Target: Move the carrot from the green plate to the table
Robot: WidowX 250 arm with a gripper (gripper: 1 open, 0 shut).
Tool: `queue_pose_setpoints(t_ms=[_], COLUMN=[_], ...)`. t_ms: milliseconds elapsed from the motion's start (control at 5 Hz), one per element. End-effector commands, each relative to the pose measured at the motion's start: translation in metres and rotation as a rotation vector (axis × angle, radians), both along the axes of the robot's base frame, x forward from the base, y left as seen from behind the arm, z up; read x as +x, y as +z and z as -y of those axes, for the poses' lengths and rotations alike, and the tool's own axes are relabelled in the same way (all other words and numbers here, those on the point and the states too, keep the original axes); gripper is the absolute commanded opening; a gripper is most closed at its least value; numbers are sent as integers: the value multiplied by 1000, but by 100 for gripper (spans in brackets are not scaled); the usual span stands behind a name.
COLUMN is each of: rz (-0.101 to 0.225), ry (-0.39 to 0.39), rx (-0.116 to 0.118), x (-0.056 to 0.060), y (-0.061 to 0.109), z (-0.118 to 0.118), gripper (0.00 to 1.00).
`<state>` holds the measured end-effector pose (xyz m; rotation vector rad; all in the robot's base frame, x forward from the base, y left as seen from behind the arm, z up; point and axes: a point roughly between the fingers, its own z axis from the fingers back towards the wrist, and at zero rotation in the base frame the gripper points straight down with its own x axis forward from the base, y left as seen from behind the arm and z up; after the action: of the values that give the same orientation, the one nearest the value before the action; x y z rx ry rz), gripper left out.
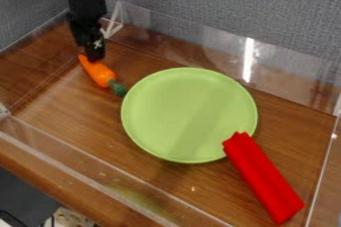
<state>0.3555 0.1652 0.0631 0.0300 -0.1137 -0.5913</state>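
My black pincer (94, 56) stands apart, its tips just at the upper end of the small tapered orange carrot (98, 74) — whether they touch it, I cannot tell. From me its long axis slants toward the camera-side edge, the dark green stub just beside the round light-green plate (189, 155). The carrot already lies on the brown wood-grain table (80, 128), off the plate; the red block (264, 178) overlaps the plate's rim.
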Motion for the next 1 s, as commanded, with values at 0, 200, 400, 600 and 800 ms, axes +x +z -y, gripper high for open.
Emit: queue_pose_setpoints(t_ms=[0, 200, 400, 600, 800], rz=[81, 86, 105, 118, 133], ry=[-1, 11, 40, 13, -13], rx=[83, 109, 126, 124, 124], x=[1, -2, -2, -3, -4], y=[43, 45, 49, 55, 61], z=[21, 34, 35, 25, 14], gripper=[100, 100, 100, 100, 0])
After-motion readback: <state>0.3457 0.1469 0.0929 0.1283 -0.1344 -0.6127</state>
